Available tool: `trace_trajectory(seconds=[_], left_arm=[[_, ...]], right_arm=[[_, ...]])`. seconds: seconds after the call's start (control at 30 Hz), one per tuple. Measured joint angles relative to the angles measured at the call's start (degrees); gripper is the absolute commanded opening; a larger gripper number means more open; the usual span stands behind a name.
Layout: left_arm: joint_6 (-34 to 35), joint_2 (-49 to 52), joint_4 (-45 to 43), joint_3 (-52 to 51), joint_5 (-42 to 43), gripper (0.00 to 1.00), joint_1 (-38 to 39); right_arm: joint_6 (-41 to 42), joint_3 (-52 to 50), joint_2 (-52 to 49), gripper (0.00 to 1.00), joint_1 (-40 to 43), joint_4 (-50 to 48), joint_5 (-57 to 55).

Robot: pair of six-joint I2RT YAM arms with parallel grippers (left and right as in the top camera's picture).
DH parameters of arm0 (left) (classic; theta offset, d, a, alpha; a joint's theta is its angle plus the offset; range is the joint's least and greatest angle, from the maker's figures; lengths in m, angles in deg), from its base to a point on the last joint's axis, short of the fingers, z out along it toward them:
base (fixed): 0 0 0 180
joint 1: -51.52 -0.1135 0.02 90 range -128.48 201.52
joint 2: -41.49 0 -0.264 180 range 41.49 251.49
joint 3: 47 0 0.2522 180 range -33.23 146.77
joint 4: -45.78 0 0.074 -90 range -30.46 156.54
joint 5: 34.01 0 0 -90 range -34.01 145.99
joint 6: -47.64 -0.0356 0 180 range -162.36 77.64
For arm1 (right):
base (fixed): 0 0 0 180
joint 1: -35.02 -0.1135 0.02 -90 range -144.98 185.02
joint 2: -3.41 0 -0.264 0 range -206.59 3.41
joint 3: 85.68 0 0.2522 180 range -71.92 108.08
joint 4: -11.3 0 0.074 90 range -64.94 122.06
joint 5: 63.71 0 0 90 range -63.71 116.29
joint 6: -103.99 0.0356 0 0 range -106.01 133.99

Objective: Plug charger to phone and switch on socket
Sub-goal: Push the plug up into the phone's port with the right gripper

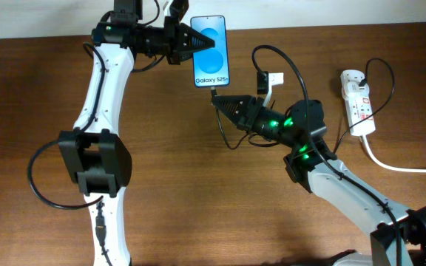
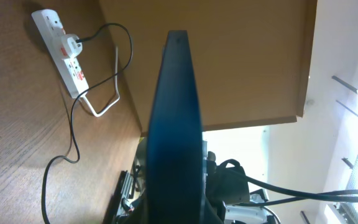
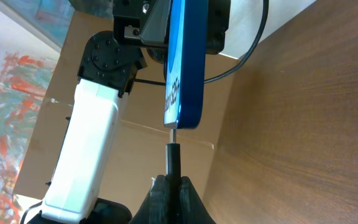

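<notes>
Now | left tool (image 1: 192, 38) clamped on phone (image 1: 211, 53) | right tool (image 1: 219, 102) pinching charger (image 3: 173, 158), tip at phone's bottom edge

Fixed overhead, one camera looks straight down on the worktop (image 1: 198, 199), both arms in frame. The left wrist camera sits tight against the phone (image 2: 176, 124), edge-on, facing across to the socket (image 2: 61, 53). The right wrist camera sights along the right claw (image 3: 171, 182) and charger (image 3: 173, 157), close to the phone's end. All three share the phone; overhead and left wrist share the socket.
</notes>
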Motion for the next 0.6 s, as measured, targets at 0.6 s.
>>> trace_trajectory(seconds=[0.6], left_arm=[[0.17,0.0,-0.2,0.0,-1.31,0.0,-0.39]], right_arm=[[0.0,0.0,-0.55,0.04,0.07,-0.61,0.33]])
